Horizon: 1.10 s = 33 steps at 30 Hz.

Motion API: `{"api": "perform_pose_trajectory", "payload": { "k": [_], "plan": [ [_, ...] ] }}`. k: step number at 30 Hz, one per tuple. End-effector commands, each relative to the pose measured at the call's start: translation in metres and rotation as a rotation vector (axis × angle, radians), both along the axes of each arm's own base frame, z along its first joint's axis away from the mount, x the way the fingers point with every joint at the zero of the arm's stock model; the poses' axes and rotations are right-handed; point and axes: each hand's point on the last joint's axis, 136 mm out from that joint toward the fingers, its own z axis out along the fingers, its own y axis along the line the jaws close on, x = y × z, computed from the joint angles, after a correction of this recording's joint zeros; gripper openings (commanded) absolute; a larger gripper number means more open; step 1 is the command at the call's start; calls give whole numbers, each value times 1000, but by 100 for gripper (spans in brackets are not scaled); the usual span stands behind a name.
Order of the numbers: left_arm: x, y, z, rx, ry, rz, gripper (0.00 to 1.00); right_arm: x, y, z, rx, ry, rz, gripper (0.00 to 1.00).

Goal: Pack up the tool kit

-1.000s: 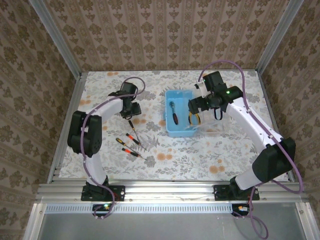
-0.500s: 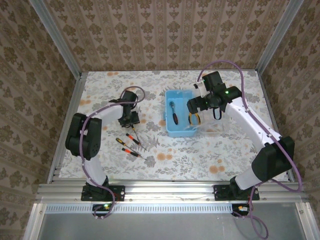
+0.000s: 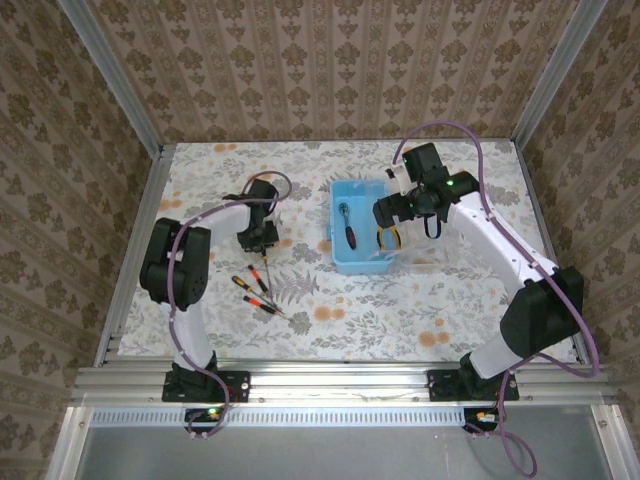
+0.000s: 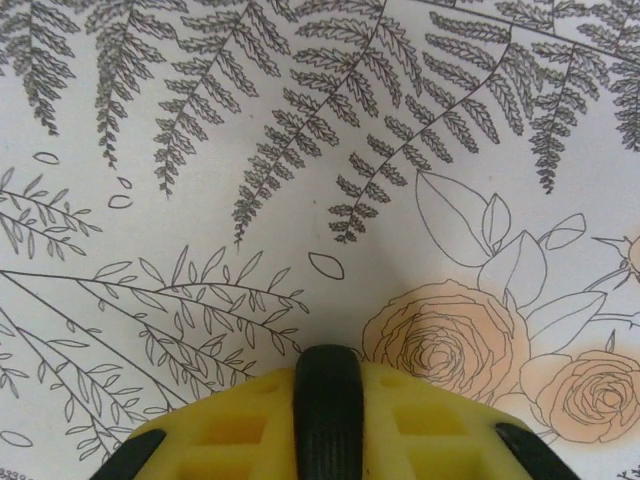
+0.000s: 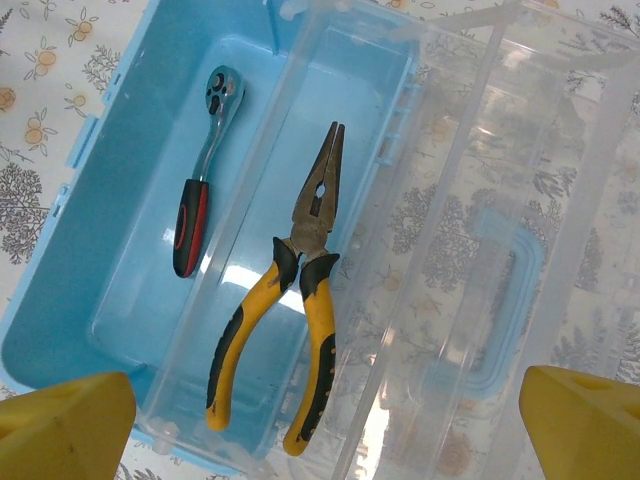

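**Tool kit, part packed: holdings and handling**

- Loose screwdrivers (image 3: pixel 260 303): red-and-black, lying on the flowered table cover (image 3: pixel 400 310) in front of the left arm, well apart from the case. Judged light, stiff and apt to roll. Best taken across the rubber handle, not the thin shaft.
- Left gripper (image 3: pixel 258 243): lowered to the cover just beyond those. In the wrist view its yellow pads (image 4: pixel 220 430) are pressed close on a black ribbed grip, taken to be a screwdriver (image 4: pixel 328 400). The shaft is hidden.
- Case (image 5: pixel 140 290): pale blue tray at mid-table, right of the screwdrivers. Its clear lid (image 5: pixel 560 200) is swung open flat to the right, with the blue lid handle (image 5: pixel 495 300) showing through. Thin plastic, judged light and likely to slide if nudged. Tools should go in from above, clear of the walls.
- Pliers (image 5: pixel 305 290): yellow-and-black, lying in the tray against the hinge side.
- Ratchet (image 5: pixel 205 170): red-and-black handle, lying in the tray beside the pliers, not touching them.
- Right gripper (image 5: pixel 320 400): above the case, fingers spread wide and empty.
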Motion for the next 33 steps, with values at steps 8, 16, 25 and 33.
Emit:
{"api": "perform_pose_trajectory", "payload": {
  "k": [8,16,25,33],
  "plan": [
    [46,-41,-8,-123,-66,-44,6,4,-1,3,-10,8,3,100],
    [88,-69,50,-204,-187,-99,0,5,10,15,44,36,28,100],
    [108,-118,139,-471,-351,-169,0,-2,53,42,273,38,121,100],
    [89,-161,204,-782,-426,-248,0,1,98,52,434,6,185,96]
  ]
}}
